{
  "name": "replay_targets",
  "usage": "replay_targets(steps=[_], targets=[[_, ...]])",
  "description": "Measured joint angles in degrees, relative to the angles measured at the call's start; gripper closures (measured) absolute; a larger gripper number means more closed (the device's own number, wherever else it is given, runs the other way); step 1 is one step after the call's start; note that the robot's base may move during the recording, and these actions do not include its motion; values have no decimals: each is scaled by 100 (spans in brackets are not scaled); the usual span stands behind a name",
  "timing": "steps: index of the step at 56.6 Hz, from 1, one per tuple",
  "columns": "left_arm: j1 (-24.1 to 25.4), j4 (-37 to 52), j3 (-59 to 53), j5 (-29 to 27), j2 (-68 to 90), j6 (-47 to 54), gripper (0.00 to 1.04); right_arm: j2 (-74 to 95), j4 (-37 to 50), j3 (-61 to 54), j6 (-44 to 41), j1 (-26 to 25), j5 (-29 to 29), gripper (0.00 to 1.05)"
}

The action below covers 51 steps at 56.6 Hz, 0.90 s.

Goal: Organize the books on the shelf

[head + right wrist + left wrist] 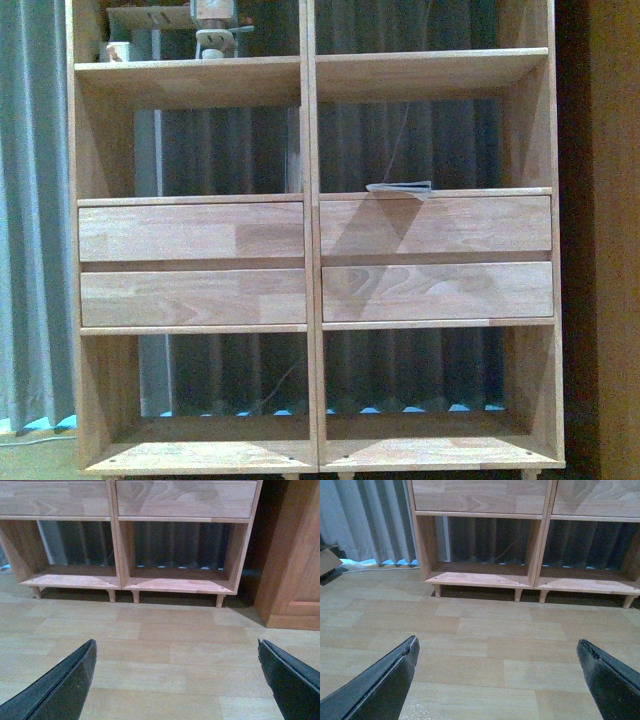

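My jaws wide apart, empty: left gripper [496,645], right gripper [176,645], over floor [485,625]. Book [398,187] flat on shelf [310,150] above right drawers [435,225], well apart.

The right claw [176,647] hung with its dark fingers [60,690] spread wide, nothing between them, above the pale plank floor [165,630]. Beyond stood the shelf [114,555]: two drawer fronts [185,497], open bottom compartments, short legs [111,596]. A wooden cabinet [295,555] stood just beside it.
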Motion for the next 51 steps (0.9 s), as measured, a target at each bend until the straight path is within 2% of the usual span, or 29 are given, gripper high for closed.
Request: replay_targets(steps=[51], targets=[[0,0,0,0,0,0,7,0,0,0,0,0,-7,7]])
